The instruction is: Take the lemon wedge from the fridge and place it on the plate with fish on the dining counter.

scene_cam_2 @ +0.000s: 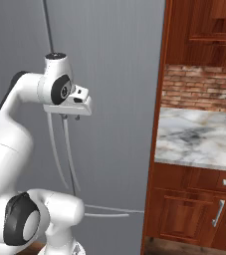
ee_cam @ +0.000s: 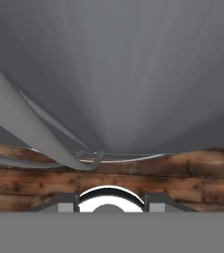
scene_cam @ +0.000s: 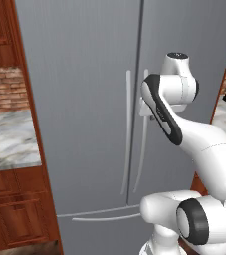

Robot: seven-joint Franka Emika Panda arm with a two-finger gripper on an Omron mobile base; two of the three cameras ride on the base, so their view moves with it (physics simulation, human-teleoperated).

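A red-brown wooden cabinet with drawers [scene_cam_2: 194, 209] stands on one side, and it has thin silver handles [scene_cam_2: 219, 213]. A white-grey marble worktop [scene_cam_2: 199, 139] lies on top of it. Behind it is a red brick wall [scene_cam_2: 201, 87]. A brown wooden floor [ee_cam: 133, 178] lies below.

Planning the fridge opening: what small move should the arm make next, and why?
Probably ease the claw sideways onto the right door's handle and close on it. The fridge doors are shut, and the claw hangs beside that handle, gripping nothing.
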